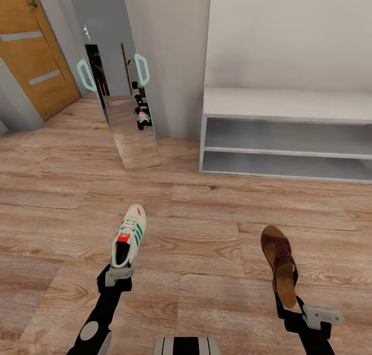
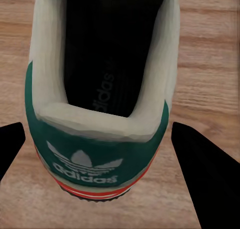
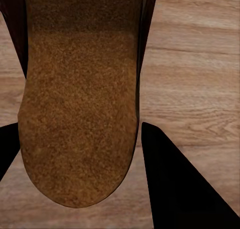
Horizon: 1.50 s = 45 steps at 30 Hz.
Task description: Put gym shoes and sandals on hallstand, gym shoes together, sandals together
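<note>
One gym shoe point(image 1: 129, 236) is in view at about 7 o'clock and one sandal point(image 1: 279, 262) at about 5 o'clock, so one of each kind. There are two pincers, the left pincer point(image 1: 119, 275) and the right pincer point(image 1: 305, 313), and one rack point(image 1: 287, 103) at 2 o'clock with two open shelf levels. One wooden door point(image 1: 31, 50) stands at 10 o'clock.

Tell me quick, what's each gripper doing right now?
Left gripper: shut on the gym shoe, at its heel.
Right gripper: shut on the sandal, at its heel.
</note>
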{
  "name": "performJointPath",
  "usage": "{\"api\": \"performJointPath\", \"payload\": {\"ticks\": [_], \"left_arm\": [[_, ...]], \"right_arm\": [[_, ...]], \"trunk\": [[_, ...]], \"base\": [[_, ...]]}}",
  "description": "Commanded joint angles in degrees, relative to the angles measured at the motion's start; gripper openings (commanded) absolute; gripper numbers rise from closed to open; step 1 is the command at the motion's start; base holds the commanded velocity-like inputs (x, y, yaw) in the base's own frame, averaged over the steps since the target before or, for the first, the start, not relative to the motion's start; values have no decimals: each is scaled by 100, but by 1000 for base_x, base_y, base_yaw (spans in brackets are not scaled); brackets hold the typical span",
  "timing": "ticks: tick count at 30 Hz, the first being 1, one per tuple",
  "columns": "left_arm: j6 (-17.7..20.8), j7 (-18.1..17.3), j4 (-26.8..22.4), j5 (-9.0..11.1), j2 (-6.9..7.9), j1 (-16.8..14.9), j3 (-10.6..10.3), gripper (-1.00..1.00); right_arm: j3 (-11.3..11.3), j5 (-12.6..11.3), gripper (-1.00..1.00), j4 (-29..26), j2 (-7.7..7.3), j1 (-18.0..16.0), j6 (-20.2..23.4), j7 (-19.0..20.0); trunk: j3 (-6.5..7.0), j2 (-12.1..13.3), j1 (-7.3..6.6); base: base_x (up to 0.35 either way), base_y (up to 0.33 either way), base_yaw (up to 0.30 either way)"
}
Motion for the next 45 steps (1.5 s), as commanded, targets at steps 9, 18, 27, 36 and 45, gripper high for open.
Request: {"api": "performJointPath", "payload": {"ticks": [9,18,27,36,45], "left_arm": [[-3,-17,14,-102,-66,0,-31,-100],[-7,10,16,-147,-224,0,-42,-100],[-8,16,17,-142,-241,0,-43,-100],[-5,17,13,-116,-244,0,-37,-100],[-5,17,10,-110,-244,0,-35,-100]], "right_arm": [[108,-11,-100,47,15,-7,-11,-40],[112,-13,-100,57,21,-11,-12,-109],[106,-17,-100,62,19,-11,-12,-137],[111,-18,-100,63,20,-12,-12,-150],[119,-18,-100,63,15,-9,-14,-146]], "trunk": [[21,0,0],[74,0,0],[134,0,0],[190,0,0],[209,0,0]], "base": [[0,0,87],[0,0,204],[15,0,213],[212,0,200],[304,0,65]]}}
